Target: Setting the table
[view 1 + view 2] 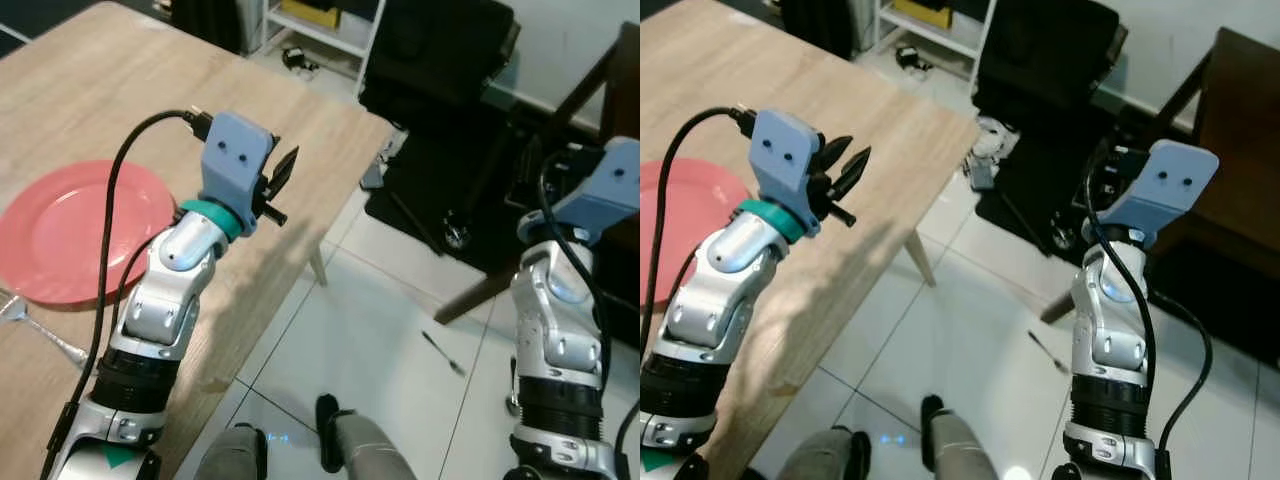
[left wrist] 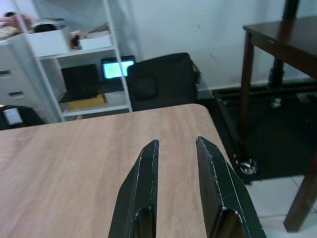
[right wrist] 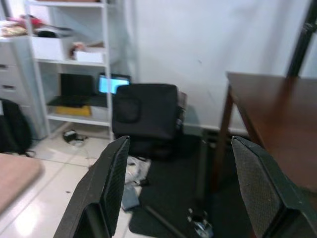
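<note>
- Left gripper [image 2: 176,153]: fingers slightly parted, holding nothing, above the table [image 1: 90,90].
- Right gripper [image 3: 181,148]: fingers wide apart, empty (over floor).
- Pink plate [image 1: 70,230], fork [image 1: 40,325]: on the table, to the left of the left fingers.

The pink plate [image 1: 75,232] is sitting flat on the light wooden table [image 1: 90,80], toward its near left part. A silver fork [image 1: 40,325] is lying right by the plate's near rim, tines pointing left, handle angling back toward the robot.
</note>
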